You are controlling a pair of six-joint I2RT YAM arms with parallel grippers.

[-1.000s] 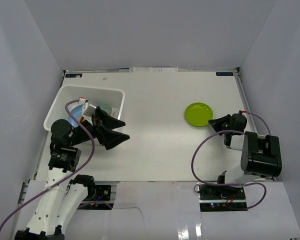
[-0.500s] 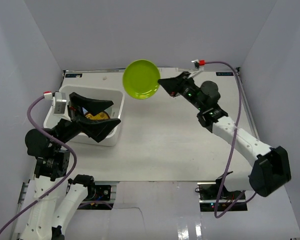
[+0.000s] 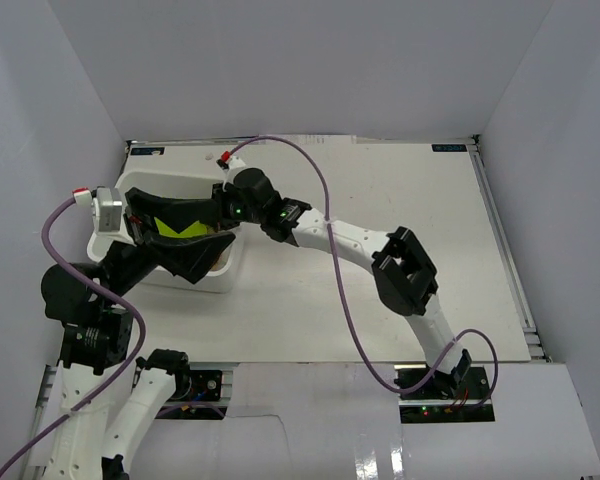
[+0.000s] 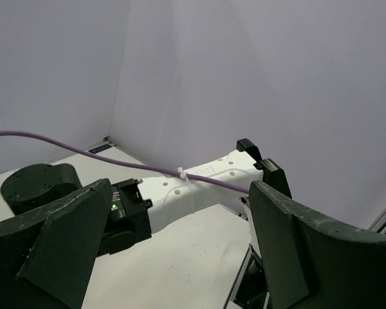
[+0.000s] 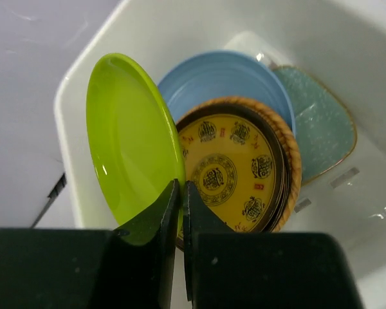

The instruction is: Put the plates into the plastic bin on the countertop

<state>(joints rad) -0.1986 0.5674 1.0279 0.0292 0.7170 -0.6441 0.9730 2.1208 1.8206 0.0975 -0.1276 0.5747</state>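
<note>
Your lime green plate hangs on edge in the plastic bin, just above the gold plate, likely tilted to clear the wall. Your right fingers pinch its rim. Your left fingers gape, empty, above the bin's near wall.

White links join black joints, purple cables zip-tied on; fingers are black wedges; a green light glows at eight o'clock.

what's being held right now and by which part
The right end effector pinches the lime green plate by its rim, over the plastic bin. The left end effector holds nothing.
</note>
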